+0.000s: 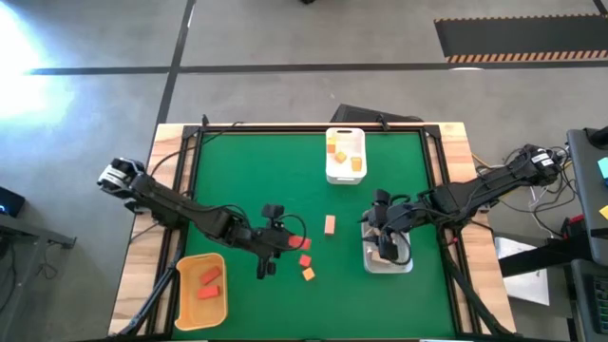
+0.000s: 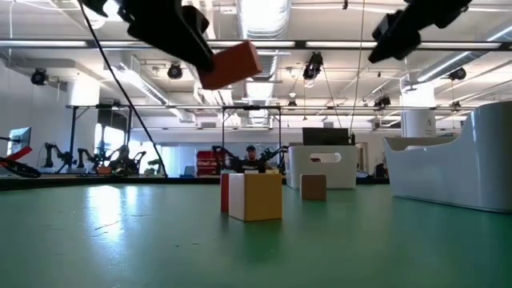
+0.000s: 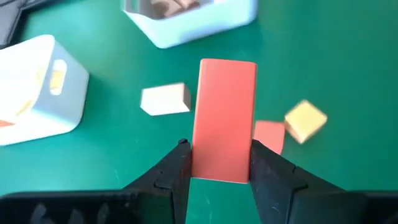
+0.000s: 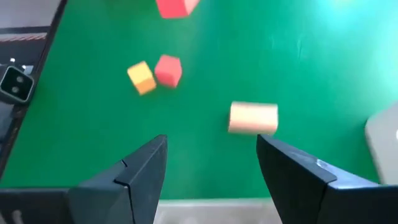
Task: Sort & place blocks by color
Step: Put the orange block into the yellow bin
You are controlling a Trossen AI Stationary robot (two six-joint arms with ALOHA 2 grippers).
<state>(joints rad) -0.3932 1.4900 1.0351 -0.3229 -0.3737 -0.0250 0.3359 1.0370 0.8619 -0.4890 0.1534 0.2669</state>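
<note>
- The left gripper [image 3: 219,163] is clamped on a red bar [image 3: 225,118], lifted off the green table [image 1: 237,171] near the middle; the right gripper [image 4: 211,163] hangs spread and empty above the clear tray [image 1: 389,259].
- Sorting looks partly done: on the table lie a red cube [image 1: 305,259], an orange-yellow cube [image 1: 308,274] and a tan block [image 1: 330,224].
- The yellow tray [image 1: 200,291] holds red blocks, the white tray [image 1: 345,155] orange-yellow ones, the clear tray tan pieces.
</note>
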